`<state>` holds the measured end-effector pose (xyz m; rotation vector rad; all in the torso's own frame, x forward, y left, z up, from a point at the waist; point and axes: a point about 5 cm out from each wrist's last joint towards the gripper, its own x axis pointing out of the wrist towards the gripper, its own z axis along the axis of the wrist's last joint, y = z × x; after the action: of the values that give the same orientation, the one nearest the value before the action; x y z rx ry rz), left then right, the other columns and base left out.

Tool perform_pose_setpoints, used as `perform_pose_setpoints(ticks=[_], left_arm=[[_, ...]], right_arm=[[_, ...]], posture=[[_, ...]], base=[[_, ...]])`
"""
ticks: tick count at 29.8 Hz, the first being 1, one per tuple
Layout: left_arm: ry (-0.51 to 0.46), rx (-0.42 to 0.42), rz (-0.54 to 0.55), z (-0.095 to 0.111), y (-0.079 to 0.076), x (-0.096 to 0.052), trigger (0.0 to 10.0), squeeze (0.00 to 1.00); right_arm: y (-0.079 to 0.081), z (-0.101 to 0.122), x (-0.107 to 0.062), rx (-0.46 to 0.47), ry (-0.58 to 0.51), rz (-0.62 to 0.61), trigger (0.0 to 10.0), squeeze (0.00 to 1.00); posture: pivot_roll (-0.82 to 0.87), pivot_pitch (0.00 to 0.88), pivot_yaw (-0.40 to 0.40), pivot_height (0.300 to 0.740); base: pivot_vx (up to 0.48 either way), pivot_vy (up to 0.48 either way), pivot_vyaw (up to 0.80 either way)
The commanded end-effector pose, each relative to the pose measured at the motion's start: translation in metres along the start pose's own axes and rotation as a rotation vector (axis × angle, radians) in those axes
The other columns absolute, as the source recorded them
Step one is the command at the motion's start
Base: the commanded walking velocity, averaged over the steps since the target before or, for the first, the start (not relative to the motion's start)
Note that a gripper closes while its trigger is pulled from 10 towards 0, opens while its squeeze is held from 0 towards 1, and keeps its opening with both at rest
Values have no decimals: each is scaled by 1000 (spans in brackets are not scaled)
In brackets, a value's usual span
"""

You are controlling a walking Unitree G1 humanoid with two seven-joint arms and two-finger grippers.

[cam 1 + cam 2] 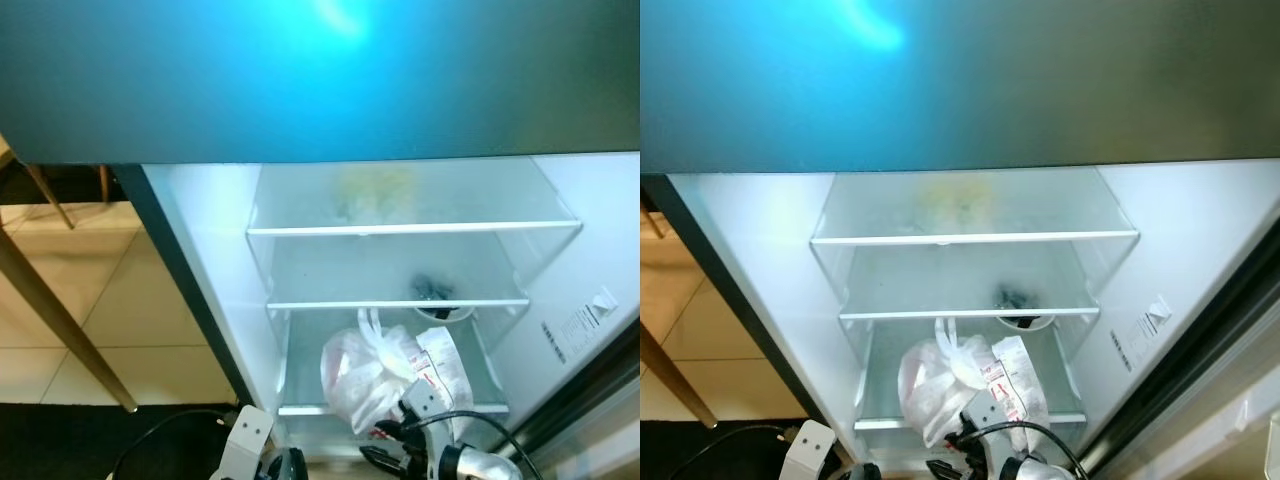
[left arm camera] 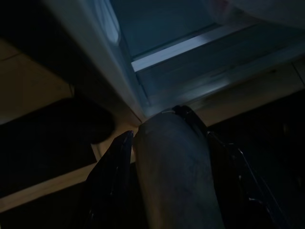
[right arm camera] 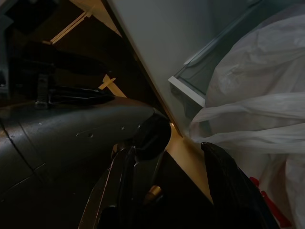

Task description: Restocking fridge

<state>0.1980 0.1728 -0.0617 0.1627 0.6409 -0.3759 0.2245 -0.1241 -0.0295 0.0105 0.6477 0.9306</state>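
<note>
The fridge (image 1: 200, 260) stands open before me, its glass shelves (image 1: 410, 228) lit. A white plastic bag (image 1: 385, 375) with a red-printed packet lies on the lowest shelf. On the same shelf, a small bowl (image 1: 440, 305) holds something dark. Low in front of the fridge, my left gripper (image 2: 167, 136) is open and holds nothing. My right gripper (image 3: 169, 150) is open beside the bag (image 3: 257, 86), at the front edge of the lowest shelf, with nothing held between its fingers. The black end of a grey robot part lies close to one finger.
A dark upper door panel (image 1: 320, 70) hangs over the compartment. The fridge door's edge (image 1: 590, 400) runs along the right. To the left, a slanting wooden leg (image 1: 60, 320) crosses the tiled floor, and a black cable (image 1: 160, 430) loops near my left arm.
</note>
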Motion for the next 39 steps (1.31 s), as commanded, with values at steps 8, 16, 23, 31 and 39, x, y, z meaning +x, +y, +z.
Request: perform_pose_setpoints(ticks=[8,16,23,31,39], left_arm=[[36,23,-3,-9,4,-6,10000,0],[-17,70,-30,-2,1,-5,10000,0],[-224,224,-226,34,-26,4,10000,0],[-268,235,-218,42,-25,3,10000,0],[-290,229,-187,30,-14,-15,10000,0]], right_arm=[[9,5,5,-11,10,81,10000,0],[7,7,8,-64,54,78,10000,0],[12,6,13,-108,93,104,10000,0],[15,10,24,-169,133,87,10000,0],[9,16,34,-297,208,-1,10000,0]], posture=[[-38,132,20,497],[-32,142,15,472],[-23,152,11,472],[-10,179,17,439],[18,205,6,439]], base=[[0,0,0],[0,0,0],[0,0,0],[0,0,0],[0,0,0]])
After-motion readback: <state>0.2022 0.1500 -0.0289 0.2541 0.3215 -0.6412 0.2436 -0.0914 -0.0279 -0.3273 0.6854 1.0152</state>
